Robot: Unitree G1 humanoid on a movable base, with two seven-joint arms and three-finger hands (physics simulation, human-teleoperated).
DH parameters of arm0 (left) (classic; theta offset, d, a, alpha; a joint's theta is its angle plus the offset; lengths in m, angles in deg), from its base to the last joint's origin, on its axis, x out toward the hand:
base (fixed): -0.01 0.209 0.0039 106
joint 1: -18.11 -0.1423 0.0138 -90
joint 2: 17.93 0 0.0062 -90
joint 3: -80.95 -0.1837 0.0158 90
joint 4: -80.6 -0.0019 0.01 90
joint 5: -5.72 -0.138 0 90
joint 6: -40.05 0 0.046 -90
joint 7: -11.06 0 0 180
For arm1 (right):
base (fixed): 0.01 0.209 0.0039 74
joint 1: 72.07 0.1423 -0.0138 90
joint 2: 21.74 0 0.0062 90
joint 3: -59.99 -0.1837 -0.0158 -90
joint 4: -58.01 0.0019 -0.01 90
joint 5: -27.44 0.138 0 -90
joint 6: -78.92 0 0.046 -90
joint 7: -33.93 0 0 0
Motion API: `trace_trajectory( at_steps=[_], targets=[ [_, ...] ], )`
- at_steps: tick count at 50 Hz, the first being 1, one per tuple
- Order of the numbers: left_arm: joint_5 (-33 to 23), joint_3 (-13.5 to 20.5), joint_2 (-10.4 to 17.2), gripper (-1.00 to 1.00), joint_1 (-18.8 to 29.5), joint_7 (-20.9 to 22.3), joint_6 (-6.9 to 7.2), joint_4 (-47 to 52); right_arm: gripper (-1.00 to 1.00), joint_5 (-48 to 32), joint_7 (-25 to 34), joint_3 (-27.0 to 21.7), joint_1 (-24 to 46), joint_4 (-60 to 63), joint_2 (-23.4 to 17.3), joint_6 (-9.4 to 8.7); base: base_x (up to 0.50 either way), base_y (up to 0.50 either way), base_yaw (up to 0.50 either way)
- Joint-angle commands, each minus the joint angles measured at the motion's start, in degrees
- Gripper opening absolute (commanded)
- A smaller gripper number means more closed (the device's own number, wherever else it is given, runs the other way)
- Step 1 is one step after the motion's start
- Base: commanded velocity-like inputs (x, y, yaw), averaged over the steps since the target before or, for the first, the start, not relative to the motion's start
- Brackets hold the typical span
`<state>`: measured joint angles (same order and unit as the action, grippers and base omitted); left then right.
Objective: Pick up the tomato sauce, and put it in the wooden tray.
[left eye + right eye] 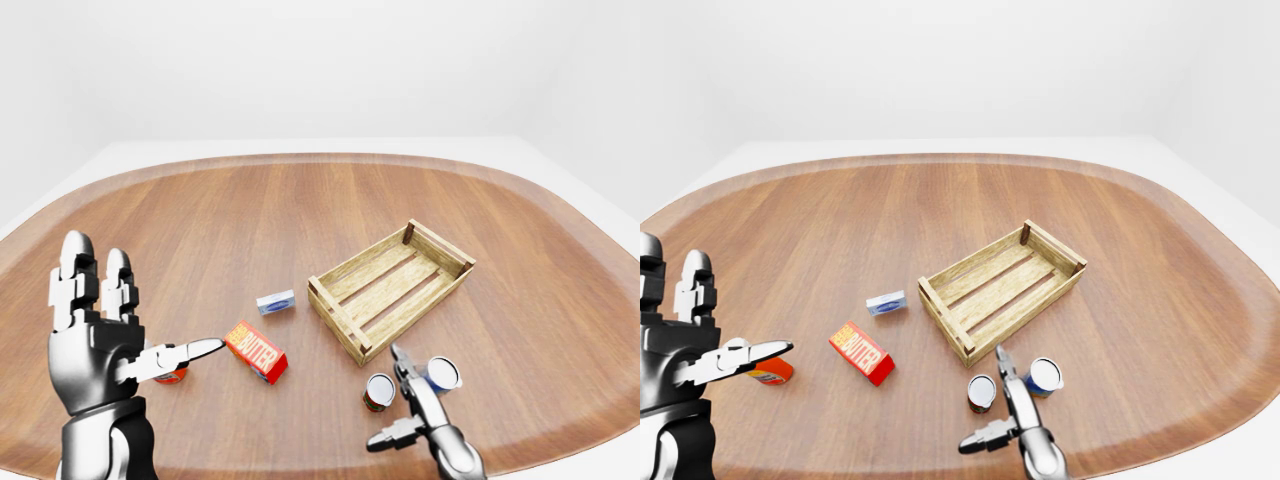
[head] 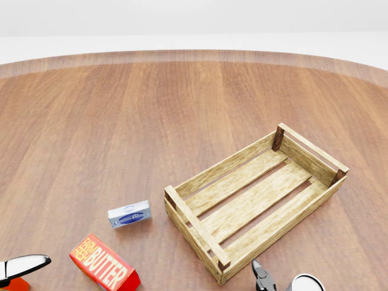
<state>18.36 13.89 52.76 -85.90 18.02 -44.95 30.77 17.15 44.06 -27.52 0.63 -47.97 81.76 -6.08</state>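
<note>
A can with a red and green label (image 1: 378, 392), which I take for the tomato sauce, stands upright below the wooden tray (image 1: 392, 287). My right hand (image 1: 402, 402) is just right of it, open, fingers spread, one finger pointing up between this can and a blue can (image 1: 441, 373). It touches neither as far as I can tell. My left hand (image 1: 118, 330) is raised at the lower left, open, thumb stretched right over a small red-orange container (image 1: 770, 373). The tray holds nothing.
A red butter box (image 2: 103, 270) lies left of the tray, with a small blue-and-white box (image 2: 129, 214) above it. The round wooden table (image 1: 250, 210) fills the views, its edge curving along the top and sides.
</note>
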Motion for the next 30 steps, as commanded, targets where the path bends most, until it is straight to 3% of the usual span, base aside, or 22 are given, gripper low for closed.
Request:
trace_trajectory(
  at_steps=[1,4,5,6,7,9,15,16,30],
  targets=[
    [0.0,0.0,0.0,1.0,-0.1,0.0,0.0,0.0,1.0,-0.1,0.1,0.1,0.3,-0.8,-0.1,0.0,0.0,0.0,0.0],
    [-0.1,-0.1,0.0,1.0,0.0,0.0,0.0,0.0,0.98,-0.2,0.0,0.0,0.6,-1.5,-0.1,0.0,0.0,0.0,0.0],
    [0.0,-0.1,0.0,1.0,-0.1,0.0,0.0,0.0,0.87,-0.2,0.1,0.0,0.6,-1.5,-0.1,0.0,0.0,0.0,0.0],
    [0.0,0.0,0.0,1.0,-0.1,0.0,0.0,0.0,-0.24,-0.3,0.2,0.0,0.6,-1.6,-0.1,0.0,0.0,0.0,0.0],
    [0.0,0.0,0.0,1.0,-0.1,0.0,0.0,0.0,-0.24,-0.3,0.2,0.0,0.6,-1.6,-0.1,0.0,0.0,0.0,0.0],
    [0.0,0.0,0.0,1.0,-0.1,0.0,0.0,0.0,-0.79,-0.3,0.2,0.0,0.7,-1.6,-0.1,0.0,0.0,0.0,0.0],
    [0.1,0.1,0.0,1.0,-0.1,0.1,0.0,0.2,-0.88,-0.4,0.3,0.2,0.4,-1.3,-0.1,0.0,0.0,0.0,0.0],
    [0.1,0.1,0.0,1.0,-0.1,0.1,0.0,0.3,-1.0,-0.4,0.4,0.2,0.5,-1.5,-0.1,0.0,0.0,0.0,0.0],
    [0.7,0.5,-0.5,1.0,-0.7,0.9,0.0,1.5,-1.0,-0.3,1.1,0.2,0.8,-2.0,-0.3,0.0,0.0,0.0,0.0]
  ],
)
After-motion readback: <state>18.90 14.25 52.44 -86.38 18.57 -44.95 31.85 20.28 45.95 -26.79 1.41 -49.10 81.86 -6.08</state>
